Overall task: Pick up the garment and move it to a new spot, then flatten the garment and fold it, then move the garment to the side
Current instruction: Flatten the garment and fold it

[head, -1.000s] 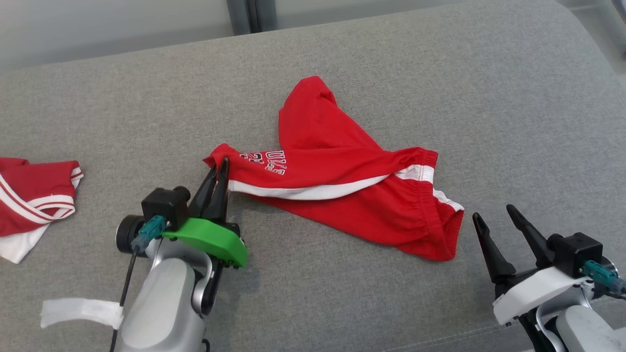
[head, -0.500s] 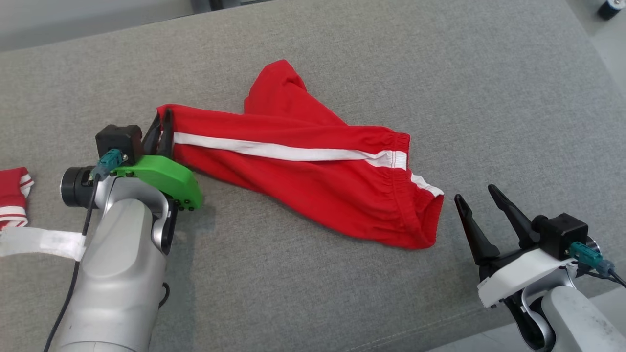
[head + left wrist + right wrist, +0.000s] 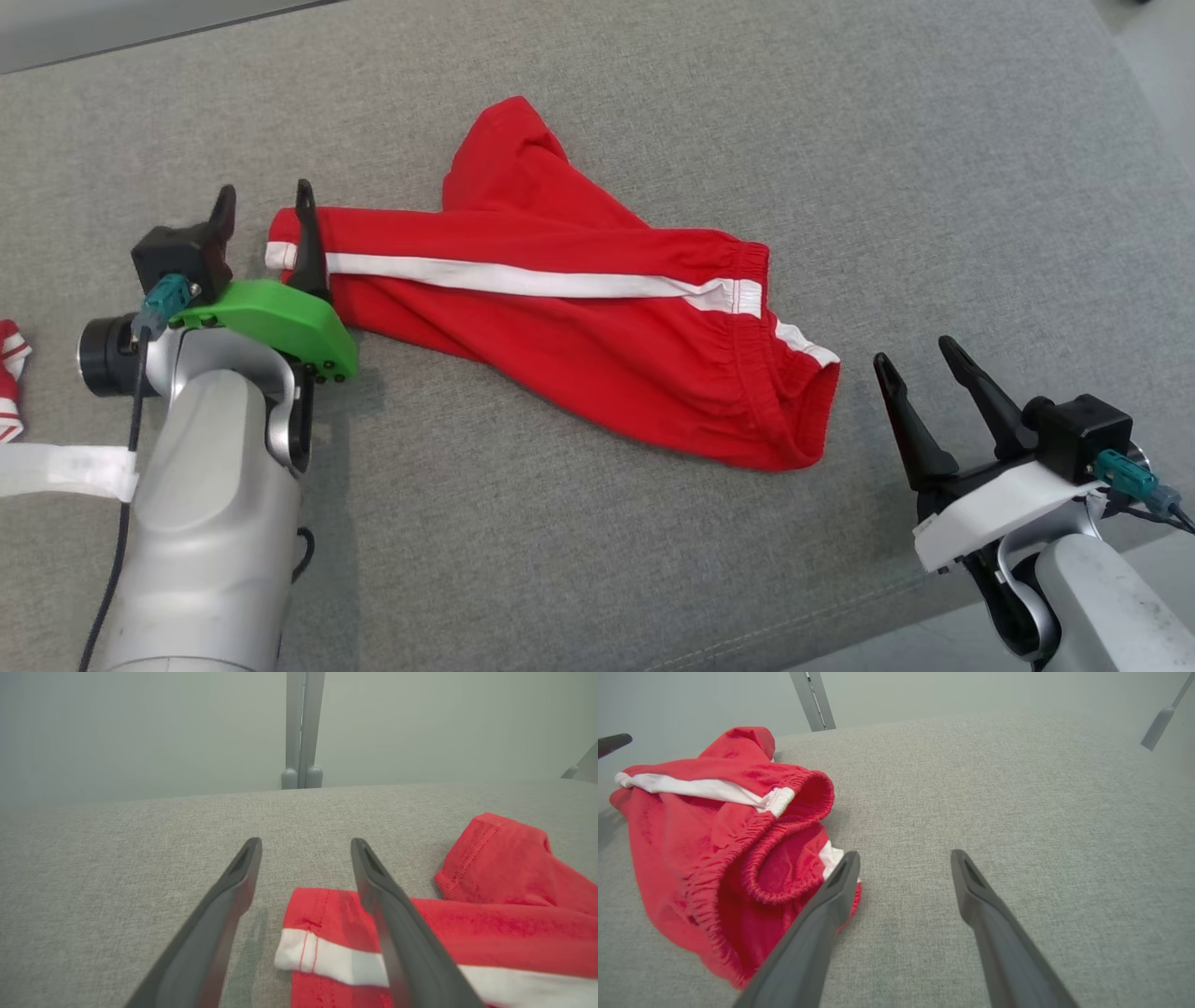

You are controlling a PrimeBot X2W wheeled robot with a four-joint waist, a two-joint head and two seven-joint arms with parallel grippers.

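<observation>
The garment [image 3: 560,317] is a pair of red shorts with a white side stripe, lying stretched across the grey cushion [image 3: 653,541]. Its leg hem points left and its elastic waistband right. My left gripper [image 3: 263,191] stands open at the leg hem. In the left wrist view the hem of the garment [image 3: 322,924] lies flat between and under the fingers of the left gripper [image 3: 306,842], and nothing is pinched. My right gripper [image 3: 915,353] is open just right of the waistband. The right wrist view shows the garment [image 3: 714,835] left of the right gripper [image 3: 904,855].
Another red and white piece of clothing [image 3: 7,373] lies at the far left edge. The cushion's front edge [image 3: 934,625] runs past my right arm at the lower right. A grey metal post [image 3: 301,728] stands behind the cushion.
My left gripper pulled the leg hem leftward, straightening the leg, then opened and let it go. The head camera has shifted. The right gripper stayed open.
</observation>
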